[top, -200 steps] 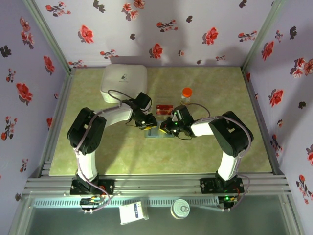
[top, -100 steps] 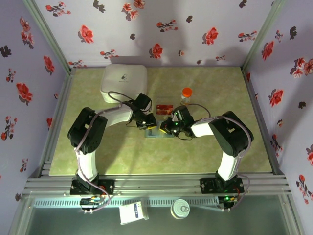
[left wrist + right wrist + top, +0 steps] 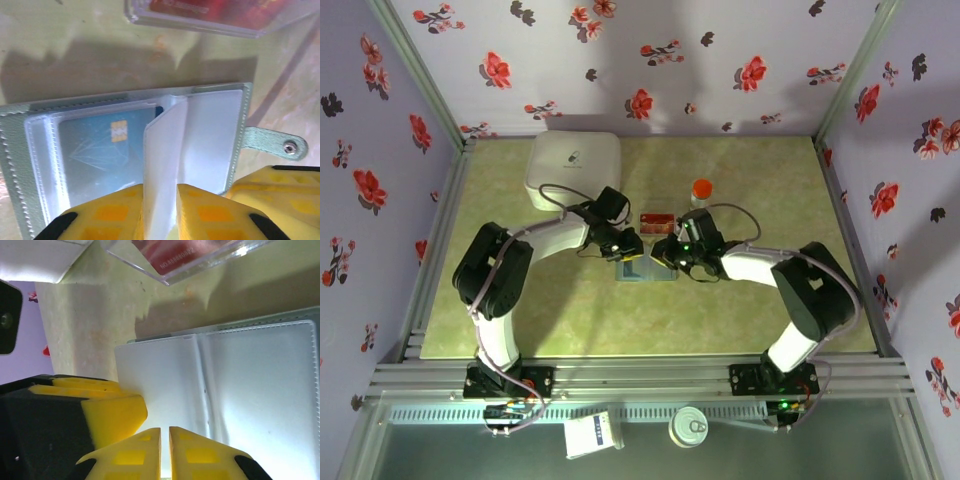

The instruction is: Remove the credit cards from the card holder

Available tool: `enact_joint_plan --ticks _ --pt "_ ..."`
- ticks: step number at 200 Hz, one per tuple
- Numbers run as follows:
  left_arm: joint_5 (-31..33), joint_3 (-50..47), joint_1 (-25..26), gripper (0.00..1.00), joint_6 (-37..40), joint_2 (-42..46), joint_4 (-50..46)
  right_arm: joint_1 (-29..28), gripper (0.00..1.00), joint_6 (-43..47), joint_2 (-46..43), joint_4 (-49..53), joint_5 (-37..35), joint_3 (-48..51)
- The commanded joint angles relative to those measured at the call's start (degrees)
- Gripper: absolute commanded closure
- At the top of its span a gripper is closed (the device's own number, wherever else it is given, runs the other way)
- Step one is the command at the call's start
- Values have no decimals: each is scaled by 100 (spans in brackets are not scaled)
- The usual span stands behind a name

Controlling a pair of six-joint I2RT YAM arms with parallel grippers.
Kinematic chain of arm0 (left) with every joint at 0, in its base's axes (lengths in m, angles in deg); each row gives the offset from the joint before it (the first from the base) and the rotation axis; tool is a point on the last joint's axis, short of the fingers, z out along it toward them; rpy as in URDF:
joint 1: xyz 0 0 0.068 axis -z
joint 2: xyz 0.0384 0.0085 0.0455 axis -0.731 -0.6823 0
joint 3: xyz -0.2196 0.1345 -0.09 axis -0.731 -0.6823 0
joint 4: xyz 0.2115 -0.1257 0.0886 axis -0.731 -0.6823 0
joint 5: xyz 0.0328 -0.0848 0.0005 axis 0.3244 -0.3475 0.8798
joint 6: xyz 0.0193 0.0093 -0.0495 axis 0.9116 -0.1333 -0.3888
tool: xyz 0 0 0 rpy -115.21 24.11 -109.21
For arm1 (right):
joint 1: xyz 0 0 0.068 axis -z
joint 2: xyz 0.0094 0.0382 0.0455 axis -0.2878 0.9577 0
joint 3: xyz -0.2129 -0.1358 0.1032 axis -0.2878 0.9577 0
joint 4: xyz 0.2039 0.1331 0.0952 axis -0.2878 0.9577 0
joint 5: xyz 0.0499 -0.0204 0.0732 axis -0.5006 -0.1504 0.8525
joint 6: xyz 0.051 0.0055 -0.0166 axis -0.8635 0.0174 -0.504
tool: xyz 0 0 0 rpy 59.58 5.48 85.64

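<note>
The card holder (image 3: 646, 270) lies open on the table between my two grippers, its clear sleeves facing up (image 3: 215, 130). A blue-teal credit card (image 3: 100, 145) with a gold chip sits in the left sleeve. My left gripper (image 3: 632, 250) (image 3: 160, 192) is part open around one upright sleeve leaf (image 3: 162, 150). My right gripper (image 3: 667, 252) (image 3: 165, 432) hovers over the white sleeves (image 3: 260, 390), all but shut, with only a hairline gap and nothing seen held. A red credit card in a clear cover (image 3: 656, 220) (image 3: 220, 10) (image 3: 175, 255) lies on the table just beyond the holder.
An orange-capped bottle (image 3: 701, 192) stands behind the right gripper. A white rounded box (image 3: 573, 168) sits at the back left. The holder's snap tab (image 3: 280, 145) sticks out beside my right gripper. The left gripper's yellow finger (image 3: 115, 415) lies close to my right fingertips.
The right arm's elbow has swung out to the right and its gripper has shifted slightly back over the holder. Its jaws have parted a hair. The left gripper has closed a little.
</note>
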Motion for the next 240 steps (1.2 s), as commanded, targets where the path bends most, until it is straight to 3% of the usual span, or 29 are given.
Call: enact_joint_plan --ticks 1,36,73,115,165,240 --pt "-190 233 130 78 -64 92 -83 89 87 538 -355 1068 -624 -225" --pt "-255 598 361 73 -54 -193 -143 244 86 780 -747 1635 -979 -231" --pt "-297 793 533 67 -53 -516 -128 370 85 868 -1445 2151 -1825 17" --pt "-377 989 658 64 -79 -813 -78 505 80 866 -1832 2319 -1928 188" --pt "-329 943 597 63 -4 -645 -46 505 80 824 -1541 2136 -1616 150" --pt "-298 182 48 66 127 38 64 221 81 681 -575 1810 -1185 -418"
